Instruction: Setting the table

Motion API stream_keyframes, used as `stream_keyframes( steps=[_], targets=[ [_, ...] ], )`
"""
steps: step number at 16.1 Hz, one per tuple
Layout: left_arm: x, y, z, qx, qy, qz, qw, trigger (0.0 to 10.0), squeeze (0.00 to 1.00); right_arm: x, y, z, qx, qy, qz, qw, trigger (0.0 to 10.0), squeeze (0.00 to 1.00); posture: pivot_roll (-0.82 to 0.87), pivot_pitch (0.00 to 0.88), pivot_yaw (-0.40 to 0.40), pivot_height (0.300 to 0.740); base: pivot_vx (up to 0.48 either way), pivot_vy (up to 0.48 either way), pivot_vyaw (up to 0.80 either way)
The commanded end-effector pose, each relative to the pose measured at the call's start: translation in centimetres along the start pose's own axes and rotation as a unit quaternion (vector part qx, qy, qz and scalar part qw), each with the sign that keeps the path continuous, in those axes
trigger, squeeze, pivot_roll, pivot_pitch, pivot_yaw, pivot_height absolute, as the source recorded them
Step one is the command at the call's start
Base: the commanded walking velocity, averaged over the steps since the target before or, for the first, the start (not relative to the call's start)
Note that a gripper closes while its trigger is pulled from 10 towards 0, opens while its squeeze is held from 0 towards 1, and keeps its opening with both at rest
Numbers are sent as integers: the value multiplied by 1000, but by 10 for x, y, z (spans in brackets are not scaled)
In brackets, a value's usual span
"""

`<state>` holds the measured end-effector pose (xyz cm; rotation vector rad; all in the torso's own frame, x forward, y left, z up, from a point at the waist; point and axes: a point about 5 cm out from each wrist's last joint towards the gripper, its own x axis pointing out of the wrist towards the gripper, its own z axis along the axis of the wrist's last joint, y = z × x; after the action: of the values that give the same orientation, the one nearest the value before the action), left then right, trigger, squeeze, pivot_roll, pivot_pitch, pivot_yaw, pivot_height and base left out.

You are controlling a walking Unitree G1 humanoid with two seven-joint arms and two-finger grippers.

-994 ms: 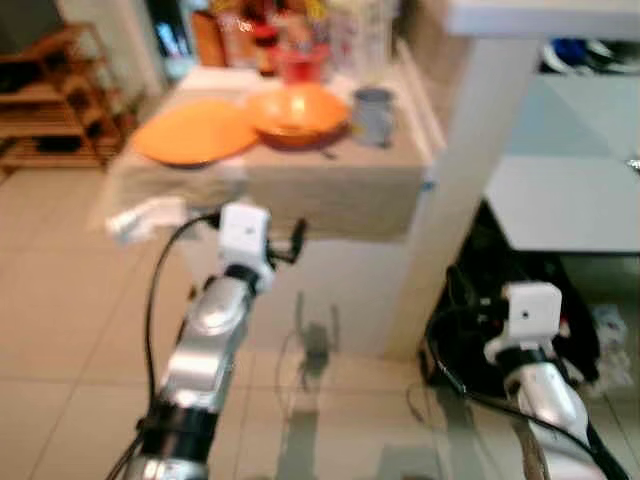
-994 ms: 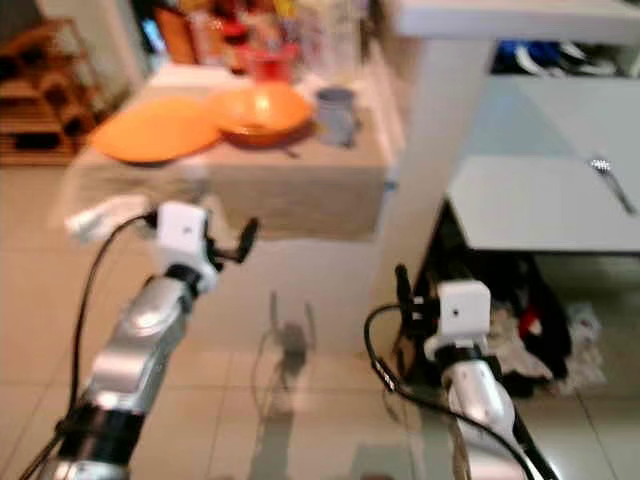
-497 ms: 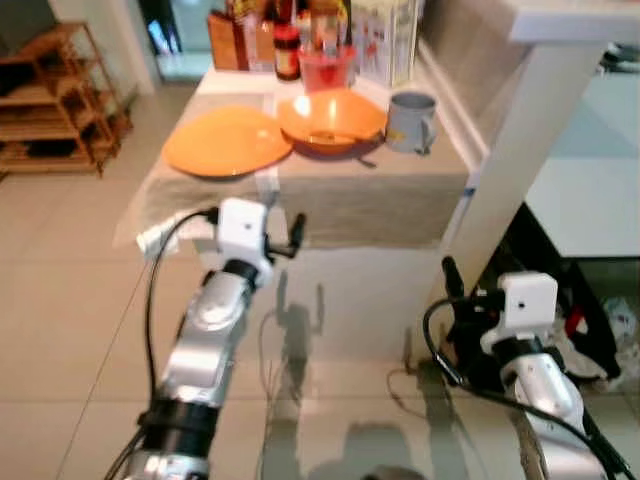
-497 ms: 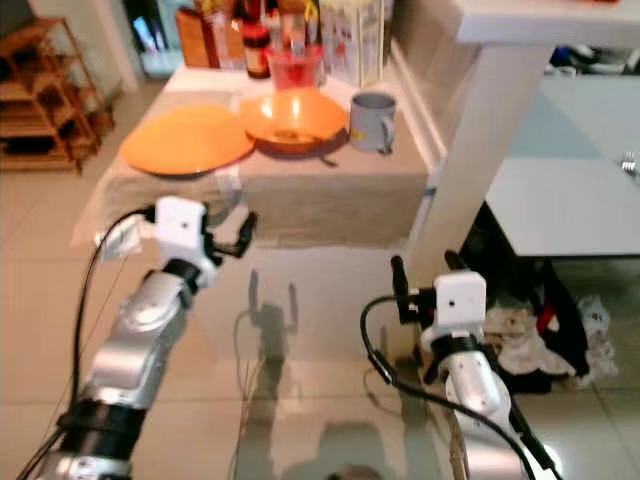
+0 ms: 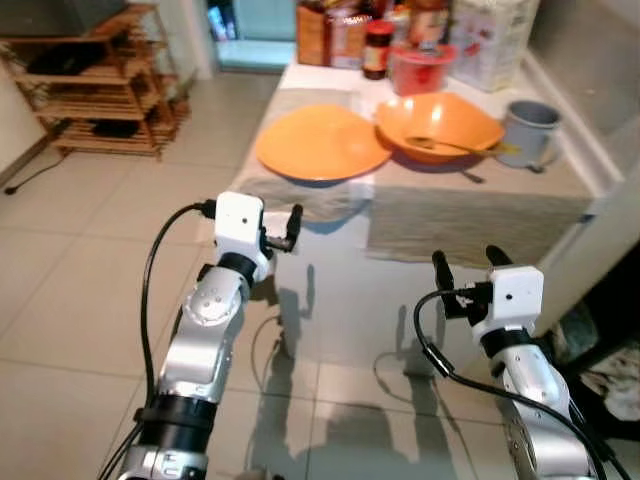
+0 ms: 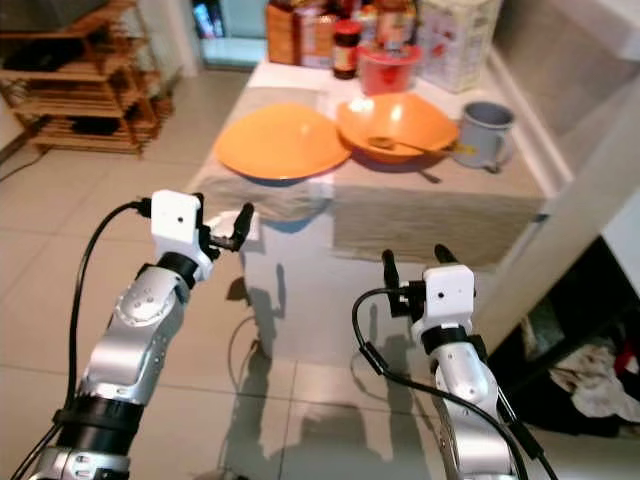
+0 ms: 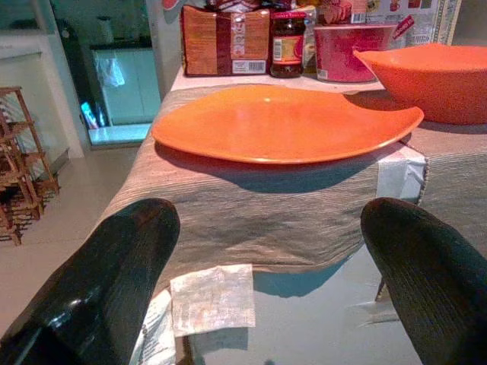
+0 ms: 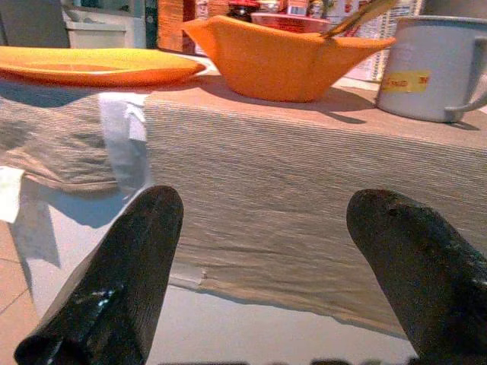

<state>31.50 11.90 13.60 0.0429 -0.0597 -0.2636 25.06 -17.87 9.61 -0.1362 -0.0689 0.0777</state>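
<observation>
Setting: Tiled home floor, with a small table (image 5: 470, 215) draped in a beige runner standing straight ahead of the robot, against a pale wall.
Left gripper: left gripper (image 7: 259, 266) is raised before the table's near edge, fingers spread wide and holding nothing, aimed at the orange plate (image 7: 285, 125).
Right gripper: right gripper (image 8: 262, 266) hangs lower, facing the runner's drop below the orange bowl (image 8: 285, 61); its fingers are also wide apart and empty.
Task items: the plate lies flat on the runner at the table's left; the bowl sits touching or just beside it, a spoon (image 5: 455, 147) resting inside; a grey mug (image 5: 528, 133) stands at the right.
Step in hand: judged an approach to the tableware. Doing it well likely means closing in squarely, lifting both grippers above the tabletop, and taking the plate by its overhanging rim.
Surroundings: jars, a red tub (image 5: 421, 69) and cartons crowd the table's far end; a wooden shelf rack (image 5: 95, 85) stands well apart to the left.
Obstacles: the hanging runner edge and a paper tag (image 7: 212, 297) could snag a rising finger; a white post stands close on the right.
</observation>
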Motion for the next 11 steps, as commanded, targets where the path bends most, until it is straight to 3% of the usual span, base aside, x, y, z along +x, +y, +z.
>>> stream_keyframes(
  steps=[1, 6, 11],
  targets=[
    [4, -5, 0, 2, 2, -9, 1000, 10000, 0, 0, -6, 0, -7, -1, -10, 1000, 10000, 0, -132, 0, 44, 727, 0, 0, 0],
    [13, -6, 6, 15, -9, -14, 1000, 10000, 0, 0, -7, 2, -5, -5, -16, 1000, 10000, 0, -138, 0, 37, 727, 0, 0, 0],
    [10, -6, -3, -8, 15, -10, 1000, 10000, 0, -3, -2, -1, 3, -1, -14, 1000, 10000, 0, -134, 0, 44, 727, 0, 0, 0]
  ],
)
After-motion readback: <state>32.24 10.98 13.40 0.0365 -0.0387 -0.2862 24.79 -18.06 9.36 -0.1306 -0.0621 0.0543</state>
